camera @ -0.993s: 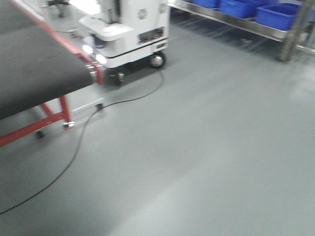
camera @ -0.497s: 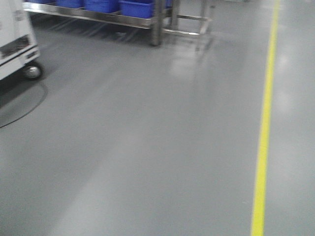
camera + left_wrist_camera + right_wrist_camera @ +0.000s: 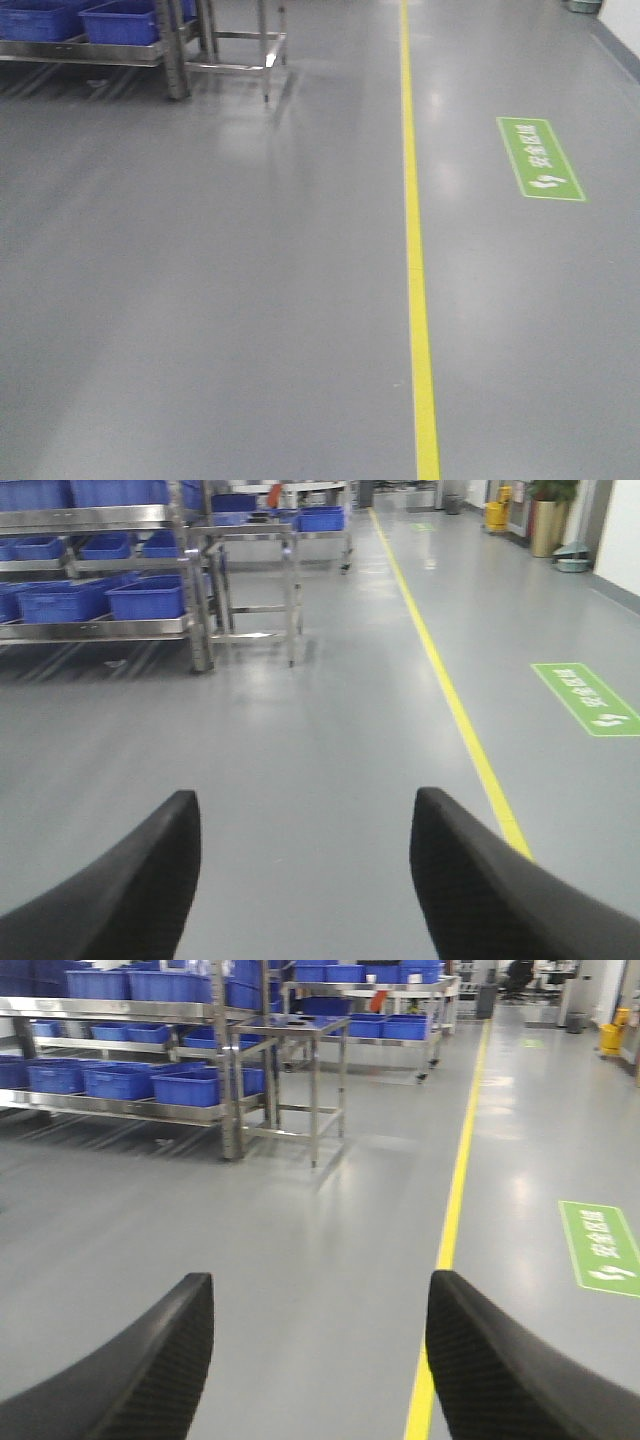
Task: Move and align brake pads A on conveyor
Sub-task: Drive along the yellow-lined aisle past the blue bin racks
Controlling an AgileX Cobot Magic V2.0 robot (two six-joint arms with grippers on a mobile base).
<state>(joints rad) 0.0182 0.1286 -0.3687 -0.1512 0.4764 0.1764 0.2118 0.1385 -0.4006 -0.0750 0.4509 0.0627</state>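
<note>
Front view shows a wide grey floor (image 3: 200,300) with lots of room to move. A yellow line (image 3: 413,250) runs straight from the near edge to the far end. To the right of it, well apart, a green sign (image 3: 541,158) is painted on the floor. In the top left corner stands a steel rack (image 3: 172,55) with blue bins (image 3: 120,20) on it. A small steel table (image 3: 240,40) stands just beside the rack, on the left side of the line.

In the left wrist view, the left gripper (image 3: 305,805) hangs over bare floor. Its two black fingers (image 3: 130,890) are spread wide, with nothing between them. The yellow line passes behind the right-hand finger. The rack is far ahead on the left.

In the right wrist view, the right gripper (image 3: 320,1285) also has its fingers (image 3: 500,1370) spread wide and holds nothing. Here the line runs down to the inner edge of the right-hand finger.

The brake pads and the conveyor do not show in any view now. The conveyor showed earlier, on the left, but the place of the brake pads cannot be told.
</note>
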